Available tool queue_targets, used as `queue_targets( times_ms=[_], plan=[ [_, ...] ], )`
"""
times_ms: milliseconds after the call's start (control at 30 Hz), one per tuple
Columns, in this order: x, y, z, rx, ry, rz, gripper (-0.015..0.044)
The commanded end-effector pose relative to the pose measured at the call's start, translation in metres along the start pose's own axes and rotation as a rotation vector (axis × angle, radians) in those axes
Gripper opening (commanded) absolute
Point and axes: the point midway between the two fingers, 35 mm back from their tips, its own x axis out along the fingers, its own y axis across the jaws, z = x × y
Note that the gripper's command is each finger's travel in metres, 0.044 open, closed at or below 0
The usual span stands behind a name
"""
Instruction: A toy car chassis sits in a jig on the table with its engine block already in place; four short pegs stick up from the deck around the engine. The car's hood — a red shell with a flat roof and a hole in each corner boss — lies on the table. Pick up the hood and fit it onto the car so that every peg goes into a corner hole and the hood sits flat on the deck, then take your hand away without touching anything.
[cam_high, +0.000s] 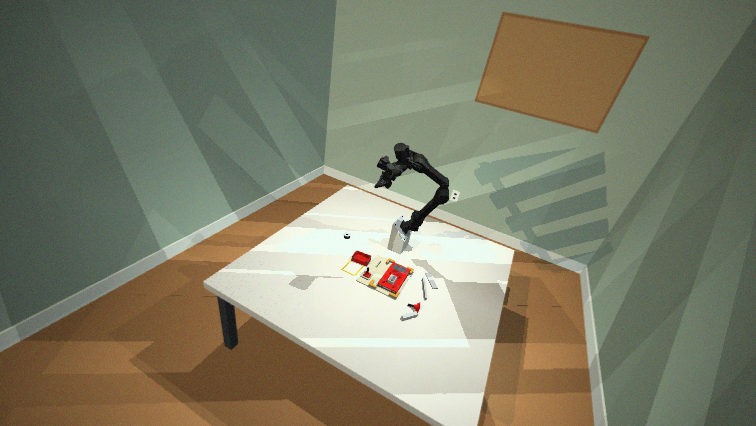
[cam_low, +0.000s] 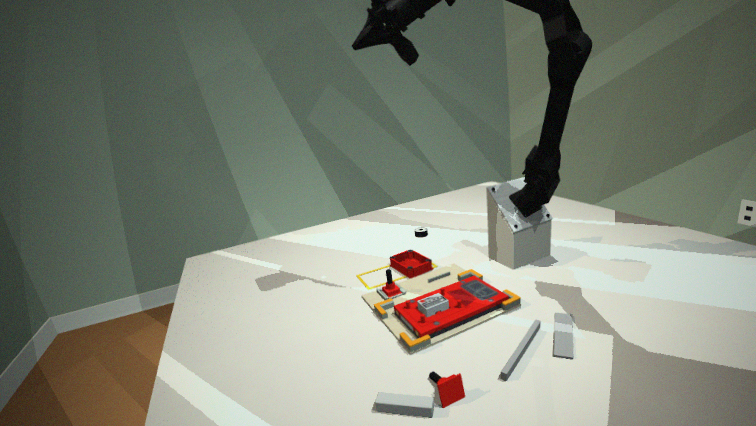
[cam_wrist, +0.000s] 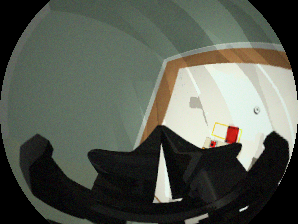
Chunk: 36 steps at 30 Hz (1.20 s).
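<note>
The red hood (cam_high: 361, 257) (cam_low: 411, 263) (cam_wrist: 230, 133) lies on the table with its hollow side up, at a corner of a yellow outlined rectangle (cam_low: 365, 276). The red chassis (cam_high: 396, 274) (cam_low: 465, 309) sits in the beige jig with orange corners (cam_low: 415, 341), just right of the hood. The grey engine block (cam_low: 432, 304) sits on the chassis deck. My gripper (cam_high: 378, 184) (cam_low: 357, 44) (cam_wrist: 160, 128) is shut and holds nothing. It hangs high above the table, behind and well above the hood.
The arm's grey pedestal (cam_low: 515, 238) stands behind the jig. A small black ring (cam_high: 346, 236) (cam_low: 420, 231) lies at the back left. A red and black lever (cam_low: 390, 285) stands beside the jig. Grey bars (cam_low: 521, 349) (cam_low: 563, 328) (cam_low: 403, 404) and a red block (cam_low: 450, 390) lie in front.
</note>
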Motion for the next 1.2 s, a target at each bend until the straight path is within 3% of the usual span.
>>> queue_targets(
  times_ms=[0, 167, 533, 767, 967, 1167],
  plan=[
    [0.002, -0.002, 0.000, 0.001, 0.003, -0.006, 0.0026],
    [0.062, -0.056, -0.005, 0.026, 0.090, -0.154, 0.0157],
    [0.146, -0.177, -0.044, 0.048, 0.267, -0.459, 0.0440],
    [0.173, -0.264, -0.090, 0.048, 0.400, -0.678, 0.0440],
    [0.172, -0.339, -0.135, 0.041, 0.518, -0.877, 0.0440],
    [0.168, -0.353, -0.138, 0.040, 0.536, -0.907, 0.0440]
  ],
)
